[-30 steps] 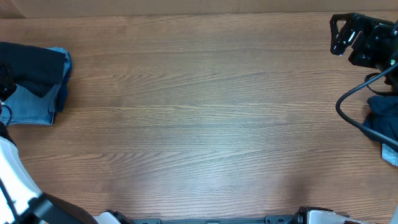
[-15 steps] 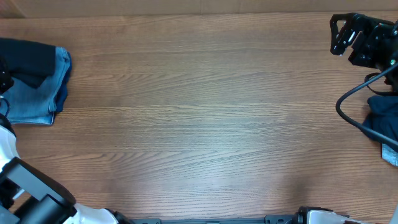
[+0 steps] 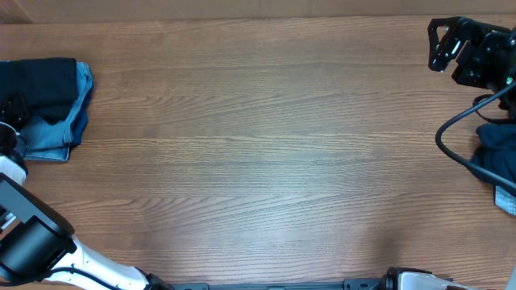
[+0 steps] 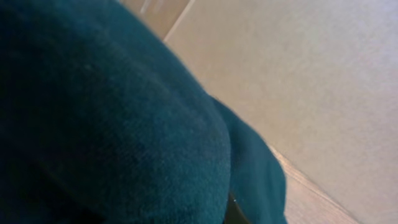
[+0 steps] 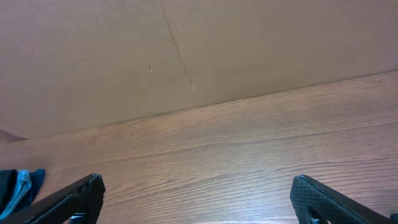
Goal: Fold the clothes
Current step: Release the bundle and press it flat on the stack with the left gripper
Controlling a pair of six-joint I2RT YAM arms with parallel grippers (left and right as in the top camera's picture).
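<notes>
Navy cloth (image 3: 44, 76) — soft, rumpled — lies on folded pale-blue denim (image 3: 52, 137).

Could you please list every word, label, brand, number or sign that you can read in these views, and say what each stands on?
None: no text can be read in any view.
The dark garment, the light blue denim under it and the dark blue fabric at the right edge show no label or print.
The table, the wall and the right pincer bear no legible marking.
</notes>
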